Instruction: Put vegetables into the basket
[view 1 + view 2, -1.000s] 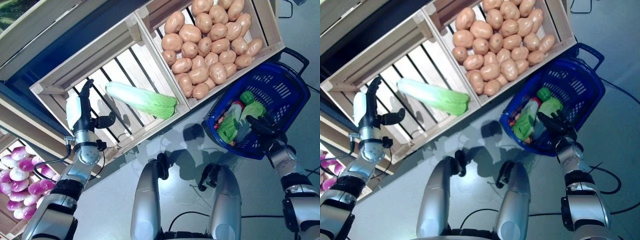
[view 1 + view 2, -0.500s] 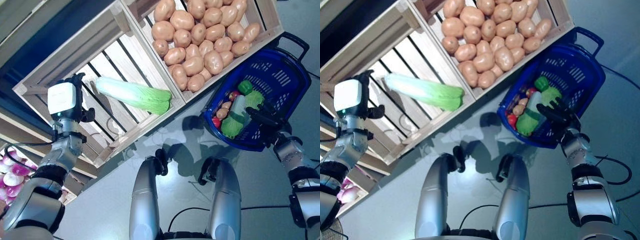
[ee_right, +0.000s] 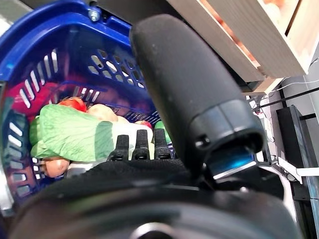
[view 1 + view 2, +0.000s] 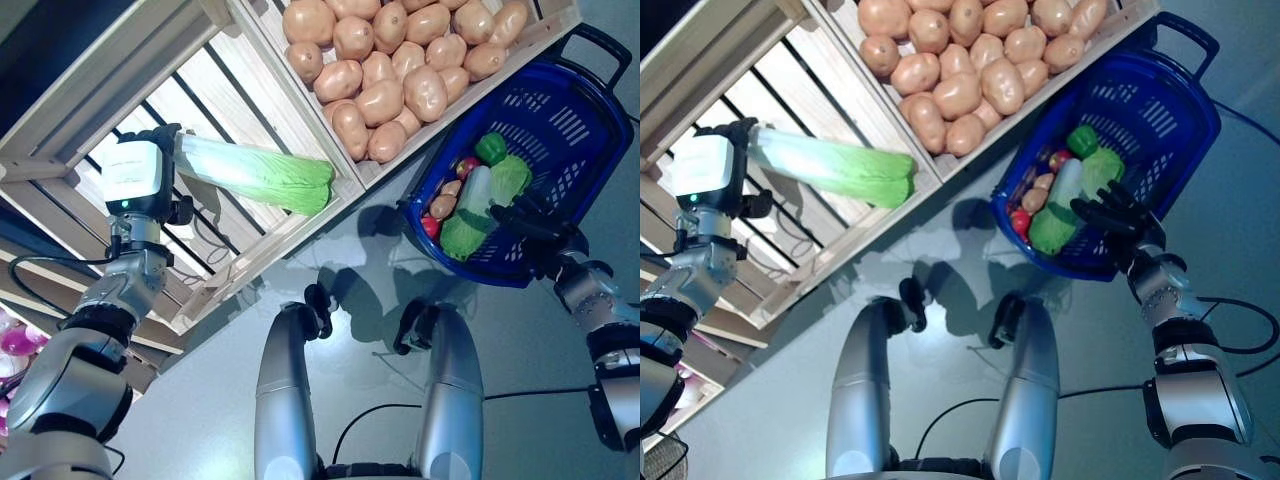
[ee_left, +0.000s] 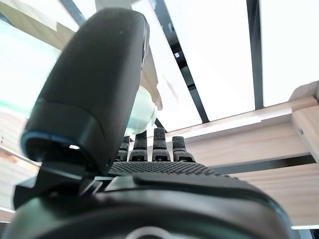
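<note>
A long pale-green cabbage [image 4: 260, 175] lies in the slatted wooden crate [image 4: 215, 85]. My left hand [image 4: 135, 180] is at its white stem end, fingers straight; the left wrist view shows that stem end [image 5: 142, 112] between thumb [image 5: 94, 89] and fingers, which are not closed on it. The blue basket [image 4: 565, 130] stands on the floor at the right. It holds a green pepper [image 4: 490, 147], leafy greens [image 4: 512, 178], a white-green cabbage [image 4: 462, 218] and small red and tan vegetables. My right hand [image 4: 530, 222] is open just over the basket's near rim, also seen in the right wrist view [image 3: 199, 99].
The wooden stand's crates slope down towards me, and the crate's front rim [image 4: 270, 245] is beside the left hand. A second crate borders the basket's far side. Grey floor [image 4: 360, 250] lies between stand and basket.
The camera has shifted. My left hand has moved down from the left of the cabbage to its white stem end. The right hand stays over the basket's rim.
</note>
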